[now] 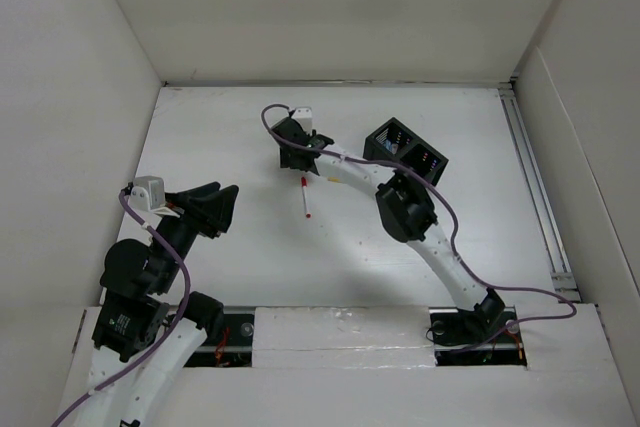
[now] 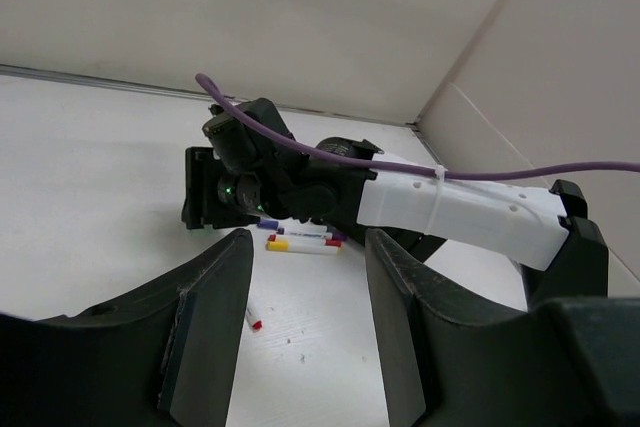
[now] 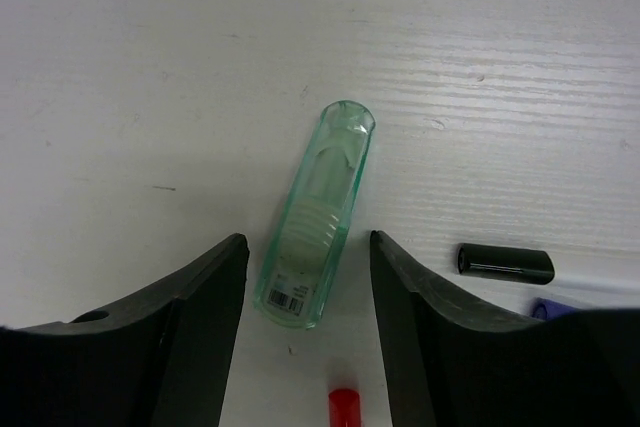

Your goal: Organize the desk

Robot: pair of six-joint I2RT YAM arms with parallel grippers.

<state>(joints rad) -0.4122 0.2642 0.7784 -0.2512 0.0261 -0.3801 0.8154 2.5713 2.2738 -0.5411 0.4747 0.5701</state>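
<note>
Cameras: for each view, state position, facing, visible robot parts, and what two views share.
Top external: high, near edge, facing down at the desk; left arm, right arm.
Left wrist: faces the right arm; left end effector shows.
Right wrist: faces down at a green dispenser; right end effector.
Shared: red-tipped marker, top and left wrist.

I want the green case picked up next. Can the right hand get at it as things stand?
Probably yes. The right hand hangs open over the green case, a finger either side, nothing between. A black cap and a red pen end lie near but apart from it.
</note>
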